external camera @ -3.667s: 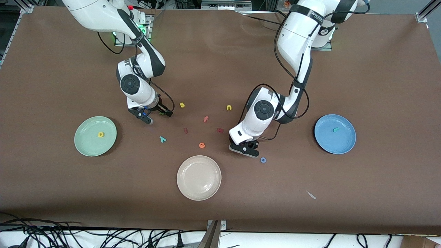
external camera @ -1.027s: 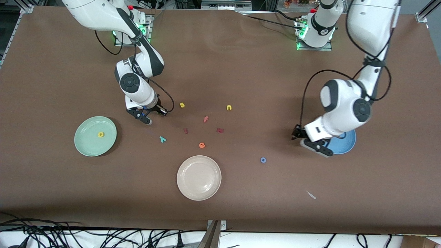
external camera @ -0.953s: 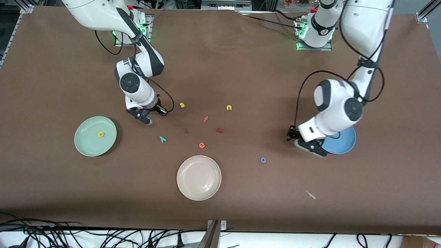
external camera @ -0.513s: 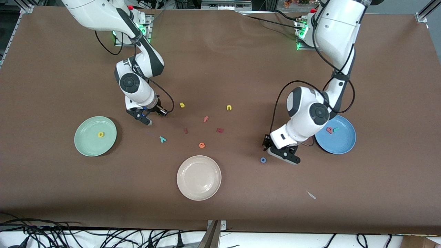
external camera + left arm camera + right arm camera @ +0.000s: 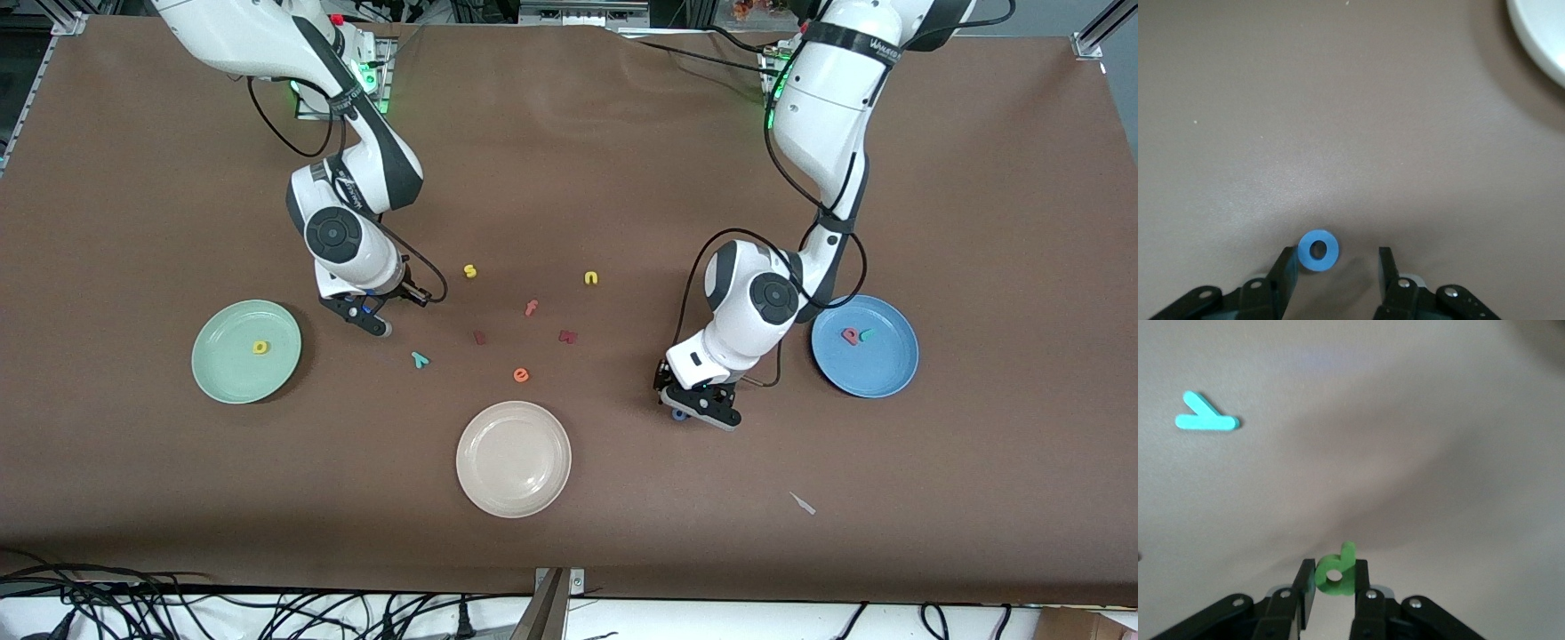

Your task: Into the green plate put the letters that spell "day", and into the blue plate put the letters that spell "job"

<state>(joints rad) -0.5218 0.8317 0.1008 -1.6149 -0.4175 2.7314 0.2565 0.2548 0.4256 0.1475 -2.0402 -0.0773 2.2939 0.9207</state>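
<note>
My left gripper (image 5: 700, 409) hangs open low over the blue "o" (image 5: 678, 415). In the left wrist view the "o" (image 5: 1318, 251) lies flat on the table between the fingers of the left gripper (image 5: 1335, 265), close against one of them. My right gripper (image 5: 369, 317) is shut on the green "d" (image 5: 1336, 574), over bare table beside the green plate (image 5: 222, 373). The yellow "d" (image 5: 260, 347) lies in that plate. A teal "y" (image 5: 420, 359) rests on the table nearby. The blue plate (image 5: 876, 373) holds the pinkish "b" (image 5: 851, 336) and the teal "j" (image 5: 867, 334).
A cream-white plate (image 5: 513, 459) sits nearest the front camera at mid-table. Loose letters lie between the arms: a yellow "s" (image 5: 469, 271), a yellow "n" (image 5: 591, 278), an orange "f" (image 5: 531, 308), an orange "e" (image 5: 521, 375) and two dark red pieces (image 5: 479, 338). A small pale scrap (image 5: 803, 503) lies nearer the front.
My left arm swung from the blue plate across to the blue "o", leaving the pinkish "b" in that plate. My right gripper shifted slightly toward the green plate with the green "d".
</note>
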